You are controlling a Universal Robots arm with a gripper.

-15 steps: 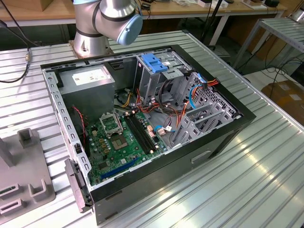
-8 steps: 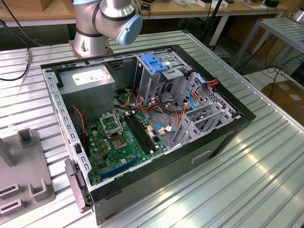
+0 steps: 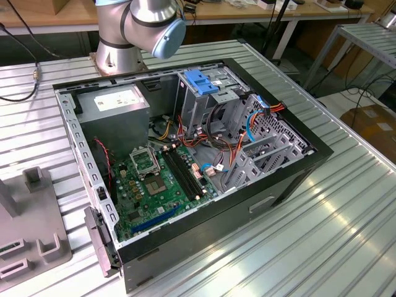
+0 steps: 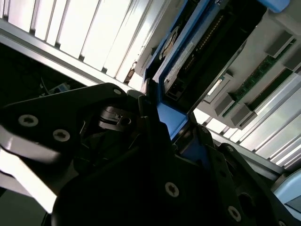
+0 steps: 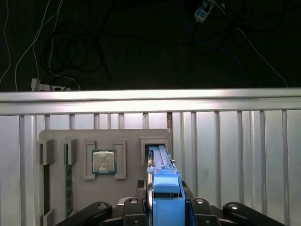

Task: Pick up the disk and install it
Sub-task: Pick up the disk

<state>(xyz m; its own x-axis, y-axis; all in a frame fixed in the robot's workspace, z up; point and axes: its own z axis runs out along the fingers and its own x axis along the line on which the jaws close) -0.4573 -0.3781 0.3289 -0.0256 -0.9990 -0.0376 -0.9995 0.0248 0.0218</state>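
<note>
Flat grey-metal disk (image 5: 163, 181) framed in bright blue plastic: edge-on in the first wrist view, a narrow blue strip with a thin metal rim. Broad side on in the second wrist view: dark face, pale label, a row of connector pins, smooth blue carrier along the edge. Clamped in the black end effector (image 5: 165, 212), jaws closed on the blue frame from both sides. Near end gripped; far end reaching a rectangular pocket of the grey tray (image 5: 127, 136); cannot tell whether seated there or lifted clear. Beside that pocket, a square processor (image 5: 104, 162) with dull metal lid in its own recess; green memory sticks (image 4: 261, 77) in narrow slots.

At the exterior view's lower left, the matte moulded tray on the ribbed aluminium bench (image 3: 346, 204). Upper left, the arm (image 3: 139, 21), silver tube with pale blue cap. Centre, an open black computer case (image 3: 204, 247): boxy grey power-supply box (image 3: 114, 111), green motherboard (image 3: 158, 185), then a perforated metal drive cage (image 3: 207, 108) topped by a blue clip (image 3: 201, 80).
</note>
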